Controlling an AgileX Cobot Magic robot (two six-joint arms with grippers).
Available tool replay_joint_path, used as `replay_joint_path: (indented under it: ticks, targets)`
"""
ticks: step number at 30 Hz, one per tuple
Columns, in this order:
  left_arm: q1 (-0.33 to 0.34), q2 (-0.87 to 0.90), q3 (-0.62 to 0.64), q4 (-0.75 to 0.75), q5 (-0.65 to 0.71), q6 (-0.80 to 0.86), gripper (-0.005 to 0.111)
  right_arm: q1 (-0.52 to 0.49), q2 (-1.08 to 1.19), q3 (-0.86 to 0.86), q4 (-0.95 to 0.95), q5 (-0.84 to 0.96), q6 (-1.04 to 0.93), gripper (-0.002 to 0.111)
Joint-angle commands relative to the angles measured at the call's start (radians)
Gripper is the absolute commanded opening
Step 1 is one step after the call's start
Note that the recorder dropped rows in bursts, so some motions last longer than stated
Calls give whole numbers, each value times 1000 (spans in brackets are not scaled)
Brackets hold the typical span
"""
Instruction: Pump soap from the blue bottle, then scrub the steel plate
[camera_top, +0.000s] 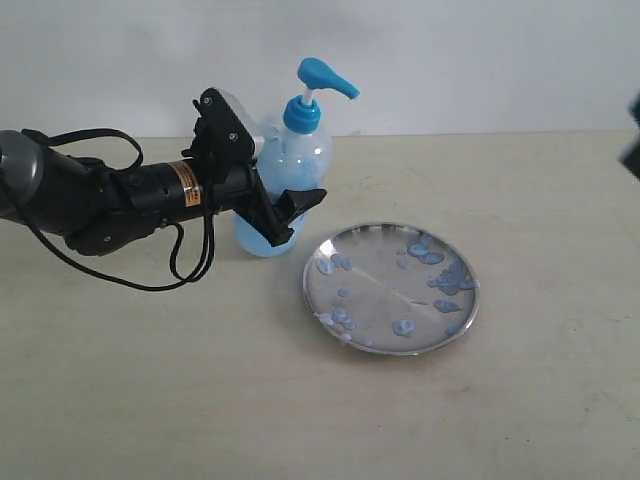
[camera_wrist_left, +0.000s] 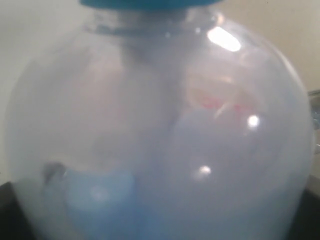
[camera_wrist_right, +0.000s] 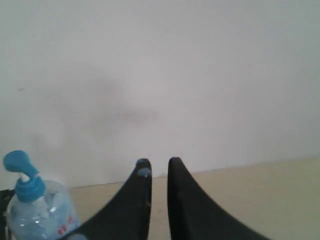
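Observation:
The blue bottle (camera_top: 297, 150) stands upright on the table, its blue pump head (camera_top: 325, 78) pointing right. My left gripper (camera_top: 283, 213) is shut around its lower body, where pale blue soap (camera_top: 262, 240) shows. The bottle (camera_wrist_left: 160, 130) fills the left wrist view, so the fingers are almost hidden. Right of the bottle lies the steel plate (camera_top: 380, 262), with bluish soap blobs (camera_top: 445, 272) spread over it. My right gripper (camera_wrist_right: 159, 167) is raised off the table, its fingers nearly together with nothing between, and has a soap blob on one fingertip (camera_wrist_right: 143, 172). The bottle (camera_wrist_right: 37, 210) shows low in that view.
The left arm (camera_top: 90, 195) and its looping cable (camera_top: 185, 270) lie over the table's left side. A dark part of the right arm (camera_top: 633, 140) shows at the far right edge. A white wall (camera_top: 480, 60) stands behind the beige table (camera_top: 200, 400).

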Motion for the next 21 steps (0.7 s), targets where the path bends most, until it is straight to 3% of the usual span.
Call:
replay_joint_path:
  ticks: [1,3,5,10,15,21]
  targets:
    - [-2,2,10,29,67,7,4,-7,411,-332,-490,-254,70,1]
    - [-2,2,10,29,69,7,4,-7,541,-491,-623,-341,95,1]
    - [-2,2,10,46,85,7,4,4,651,-618,-657,-412,243,1]
    - [-2,2,10,65,102,7,4,32,782,-820,-746,-396,516,1]
    - [-2,2,10,68,102,7,4,112,797,-896,-943,-283,607,1]
    - [-2,2,10,73,102,7,4,193,797,-898,-1042,-97,607,1]
